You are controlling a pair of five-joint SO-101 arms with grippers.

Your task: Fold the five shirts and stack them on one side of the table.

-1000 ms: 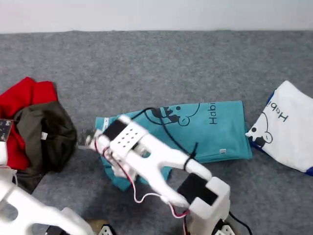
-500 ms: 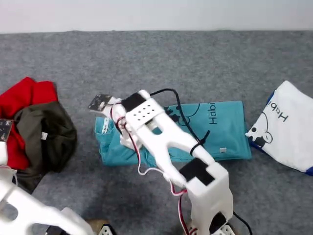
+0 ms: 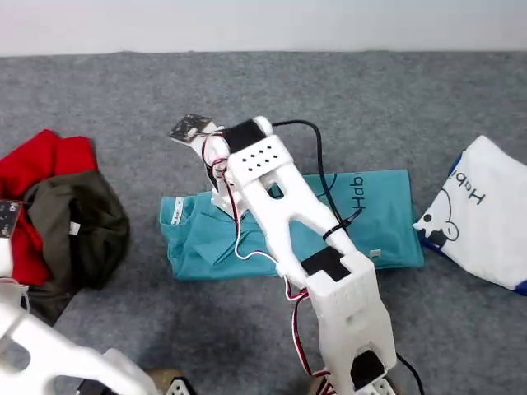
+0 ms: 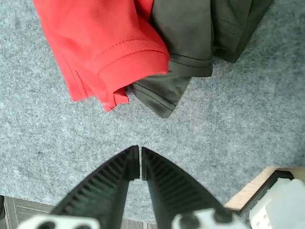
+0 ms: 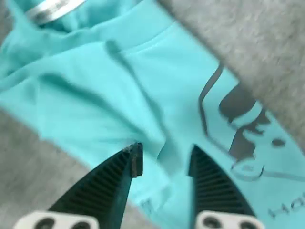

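Two hands in play: the right hand (image 5: 166, 160) hangs over the collar end of the folded teal cotton shirt (image 3: 375, 222), fingers apart, gripping nothing. That shirt lies mid-way across the grey carpeted bench (image 3: 346, 107), its long axis running side to side and its collar toward the crumpled red shirt (image 3: 49, 164) and dark olive shirt (image 3: 78, 222). The left hand (image 4: 140, 160), fingers together and empty, hovers beside that pair.

Grey felt (image 3: 370, 107) is looking rough and matt; teal shirt (image 3: 387, 222) is lying as soft, smooth knit cloth; red shirt (image 4: 95, 43) and olive shirt (image 4: 200, 28) are showing matt cloth with stitched hems; arm (image 3: 263, 164) is gleaming in glossy white plastic; left gripper (image 4: 140, 162) is showing ribbed, matt black plastic; pale wood edge (image 4: 252, 191) is peeking in
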